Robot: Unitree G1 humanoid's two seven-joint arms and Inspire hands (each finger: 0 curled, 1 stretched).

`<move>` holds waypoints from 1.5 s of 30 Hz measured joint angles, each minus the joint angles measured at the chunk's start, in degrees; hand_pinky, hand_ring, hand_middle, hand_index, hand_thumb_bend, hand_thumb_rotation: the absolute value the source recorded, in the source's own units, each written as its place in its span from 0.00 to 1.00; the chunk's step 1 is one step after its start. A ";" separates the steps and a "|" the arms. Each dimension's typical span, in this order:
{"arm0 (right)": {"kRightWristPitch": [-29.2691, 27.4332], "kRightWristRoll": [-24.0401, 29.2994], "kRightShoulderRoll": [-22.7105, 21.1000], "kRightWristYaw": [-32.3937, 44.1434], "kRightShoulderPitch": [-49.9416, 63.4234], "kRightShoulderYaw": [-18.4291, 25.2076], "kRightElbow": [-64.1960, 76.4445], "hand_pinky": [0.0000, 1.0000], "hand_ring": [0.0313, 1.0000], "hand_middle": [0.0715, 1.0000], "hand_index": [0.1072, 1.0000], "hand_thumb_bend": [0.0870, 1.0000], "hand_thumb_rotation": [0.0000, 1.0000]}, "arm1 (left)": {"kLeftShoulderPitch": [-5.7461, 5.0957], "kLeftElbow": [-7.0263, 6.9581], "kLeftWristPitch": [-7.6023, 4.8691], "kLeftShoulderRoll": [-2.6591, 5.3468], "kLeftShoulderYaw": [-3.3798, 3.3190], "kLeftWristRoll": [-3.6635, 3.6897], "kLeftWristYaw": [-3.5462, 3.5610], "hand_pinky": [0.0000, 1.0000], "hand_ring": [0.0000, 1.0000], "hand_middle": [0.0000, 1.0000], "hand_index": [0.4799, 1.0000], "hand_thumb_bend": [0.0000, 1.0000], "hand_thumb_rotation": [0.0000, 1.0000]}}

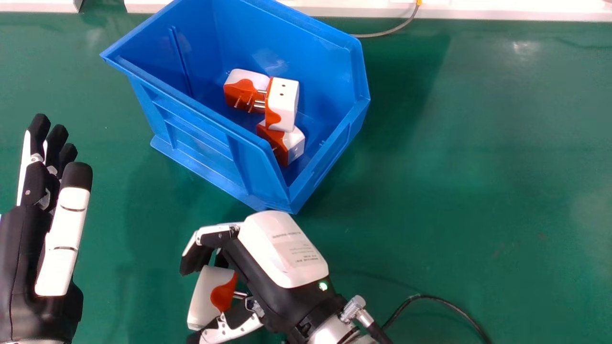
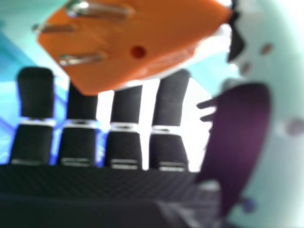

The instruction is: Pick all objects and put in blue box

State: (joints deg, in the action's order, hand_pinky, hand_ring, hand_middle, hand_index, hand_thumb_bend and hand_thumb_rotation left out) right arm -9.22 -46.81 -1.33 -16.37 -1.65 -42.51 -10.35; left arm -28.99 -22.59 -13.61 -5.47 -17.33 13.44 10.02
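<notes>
Just in front of the blue box [image 1: 201, 131], in the head view, is my right hand [image 1: 282, 248], its fingers and thumb curled round a white and orange plug adapter [image 1: 210, 296]. The right hand view has this adapter [image 2: 142, 42] with its metal pins, between the dark fingers of my right hand [image 2: 126, 147] and the thumb. Inside the box lie a white and orange adapter [image 1: 244, 91], another one standing [image 1: 283, 102] and a lower one [image 1: 291, 145], close together. My left hand [image 1: 28, 239] is at the left, open with straight fingers.
The green table [image 1: 478, 191] spreads to the right of the box. A grey cable [image 1: 387, 32] lies behind it, and a black cable [image 1: 440, 301] curves from near my right wrist. White edging [image 1: 516, 10] runs along the back.
</notes>
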 measured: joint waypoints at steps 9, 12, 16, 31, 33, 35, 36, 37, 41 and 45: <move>-0.50 0.18 -0.71 1.65 2.25 0.18 6.78 0.29 0.39 0.49 0.45 0.46 0.00 | -0.37 -0.71 0.26 0.07 0.08 -0.31 -0.31 1.00 1.00 1.00 1.00 0.63 0.78; -0.52 0.22 -1.65 2.89 3.48 0.27 10.40 0.29 0.39 0.49 0.44 0.46 0.00 | -0.04 -0.39 0.17 0.05 0.06 -0.28 -0.12 1.00 1.00 1.00 1.00 0.63 0.78; -0.53 0.98 -2.73 4.11 5.46 1.37 15.39 0.29 0.39 0.49 0.44 0.46 0.00 | 0.13 -0.28 0.17 0.04 0.02 -0.23 -0.12 1.00 1.00 1.00 1.00 0.63 0.78; -5.29 3.25 -7.45 2.96 15.80 8.23 32.47 0.29 0.40 0.49 0.46 0.45 0.00 | 1.03 -0.13 0.43 0.09 -0.04 -0.04 -0.54 0.99 0.99 1.00 1.00 0.63 0.77; -5.32 3.24 -7.91 3.05 17.16 9.42 34.49 0.29 0.40 0.49 0.46 0.45 0.00 | 1.15 -0.13 0.45 0.09 -0.04 -0.09 -0.82 0.99 0.99 0.99 1.00 0.63 0.77; -5.34 3.32 -8.60 3.31 18.91 10.67 36.30 0.29 0.40 0.49 0.46 0.45 0.00 | 1.21 -0.12 0.45 0.06 -0.05 -0.13 -0.85 0.99 0.99 0.99 1.00 0.63 0.77; -5.34 3.40 -9.00 3.39 19.90 11.22 37.13 0.29 0.40 0.49 0.47 0.44 0.00 | 1.22 -0.12 0.45 0.05 -0.05 -0.14 -0.86 0.99 0.99 0.99 1.00 0.63 0.77; -5.41 3.48 -9.43 3.39 20.83 11.69 37.79 0.29 0.40 0.49 0.47 0.44 0.00 | 1.22 -0.11 0.47 0.02 -0.05 -0.16 -0.87 0.99 0.99 0.99 1.00 0.63 0.77; -6.71 4.10 -10.76 3.46 24.30 14.19 39.94 0.30 0.41 0.49 0.46 0.44 0.00 | 1.42 0.00 0.46 -0.15 -0.07 -0.33 -0.65 0.98 0.99 0.99 1.00 0.63 0.77; -8.03 6.83 -12.33 4.35 26.84 18.38 42.71 0.30 0.41 0.49 0.45 0.44 0.00 | 2.04 0.49 0.46 -0.22 -0.07 -0.36 -0.35 0.98 0.99 0.99 1.00 0.62 0.77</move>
State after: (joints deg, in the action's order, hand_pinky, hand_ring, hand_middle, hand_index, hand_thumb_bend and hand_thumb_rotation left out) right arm -17.25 -39.98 -13.65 -12.02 25.19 -24.13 32.36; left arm -26.95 -22.10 -13.15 -5.68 -17.41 13.08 9.67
